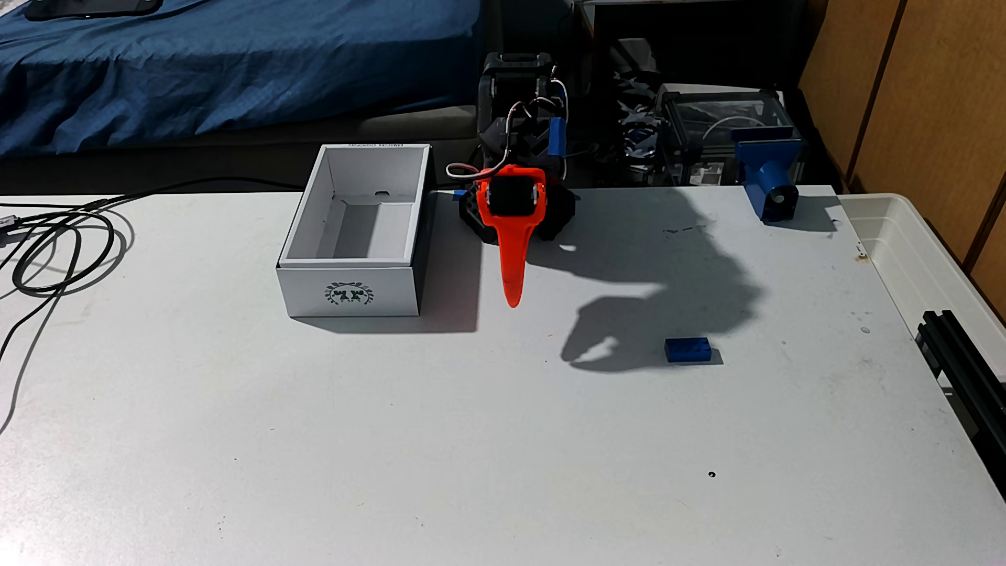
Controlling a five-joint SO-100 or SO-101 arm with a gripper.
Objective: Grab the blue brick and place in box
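The blue brick (687, 349) lies flat on the white table, right of centre, at the edge of the arm's shadow. The box (381, 291) stands to the left of the arm, open-topped, nothing inside, its wreath emblem facing the camera. My orange gripper (512, 302) hangs above the table between the box and the brick, pointing down toward the camera. It is well to the left of the brick and behind it. Its fingers look closed together with nothing held.
A blue bracket (767, 177) sits at the table's far right corner. A translucent tub (920, 256) borders the right edge, with a black rail (966, 354) in front of it. Black cables (60, 247) coil at the left. Wide bare table lies in front.
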